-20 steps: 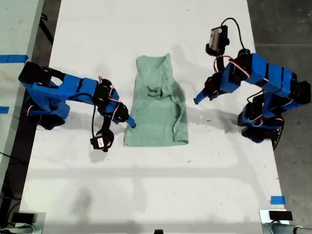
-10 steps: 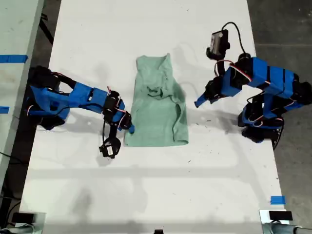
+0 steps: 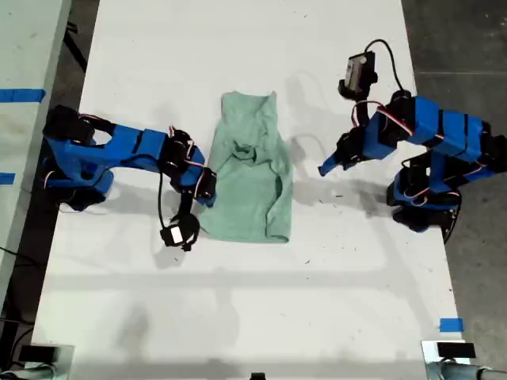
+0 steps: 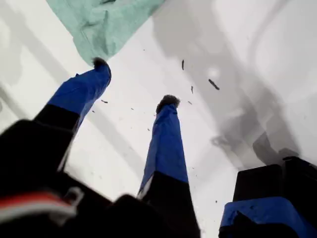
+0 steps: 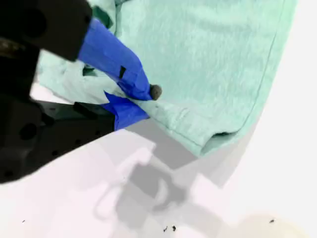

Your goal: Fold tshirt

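The tshirt (image 3: 249, 178) runs twelve-to-six; my second claw (image 5: 132, 101) pinches its nine-o'clock edge, my first claw (image 4: 133, 82) spread, apart at three.

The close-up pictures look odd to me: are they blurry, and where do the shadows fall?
First wrist view: the near black housing is out of focus, and soft grey shadows cross the table. Second wrist view: the black parts up close are blurred, the tshirt weave is sharp, and my second gripper casts a grey shadow below it. Exterior view: evenly lit, faint arm shadows.

The tshirt (image 3: 248, 184) lies mid-desk (image 3: 238, 317). My second gripper (image 3: 204, 190) touches its edge on the exterior view's left. My first gripper (image 3: 326, 166) hovers apart on the right.
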`<state>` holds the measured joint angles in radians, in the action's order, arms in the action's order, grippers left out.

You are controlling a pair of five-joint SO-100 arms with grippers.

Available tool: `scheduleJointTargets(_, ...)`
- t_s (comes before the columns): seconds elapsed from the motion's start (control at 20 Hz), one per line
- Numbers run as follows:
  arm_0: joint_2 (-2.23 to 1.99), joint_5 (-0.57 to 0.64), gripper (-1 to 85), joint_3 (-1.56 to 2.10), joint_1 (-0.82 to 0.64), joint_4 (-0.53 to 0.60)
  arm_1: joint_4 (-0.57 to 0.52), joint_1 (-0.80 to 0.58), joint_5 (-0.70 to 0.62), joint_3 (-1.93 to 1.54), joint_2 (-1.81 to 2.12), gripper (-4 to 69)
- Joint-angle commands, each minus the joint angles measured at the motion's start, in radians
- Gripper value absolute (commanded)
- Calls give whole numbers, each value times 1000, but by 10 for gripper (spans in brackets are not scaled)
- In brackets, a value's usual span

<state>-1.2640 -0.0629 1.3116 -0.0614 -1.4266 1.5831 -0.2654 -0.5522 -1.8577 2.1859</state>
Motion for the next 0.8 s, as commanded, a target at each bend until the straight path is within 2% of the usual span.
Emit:
scheduleJointTargets(0.0, 149, 43, 1, -245, -28, -8, -20, 15, 20, -6, 60, 232)
scheduleJointTargets(0.2, 330, 94, 1, -356, -51, 57, -31, 20, 29, -29, 80, 230)
scheduleJointTargets(0.25, 362, 107, 32, -373, -61, 57, -40, 25, 31, -37, 80, 230)
scheduleJointTargets(0.35, 402, 153, 198, -391, -80, 28, -67, 31, 35, -54, 80, 241)
scheduleJointTargets(0.5, 393, 170, 286, -397, -110, -152, -97, 37, 37, -60, 77, 262)
scheduleJointTargets(0.55, 364, 173, 289, -393, -123, -238, -107, 41, 37, -60, 77, 262)
scheduleJointTargets(0.65, 215, 258, 302, -324, -106, -239, -137, 66, 46, -54, 69, 261)
scheduleJointTargets(0.75, 78, 175, 167, -310, -72, -239, -206, 123, 69, -49, 25, 262)
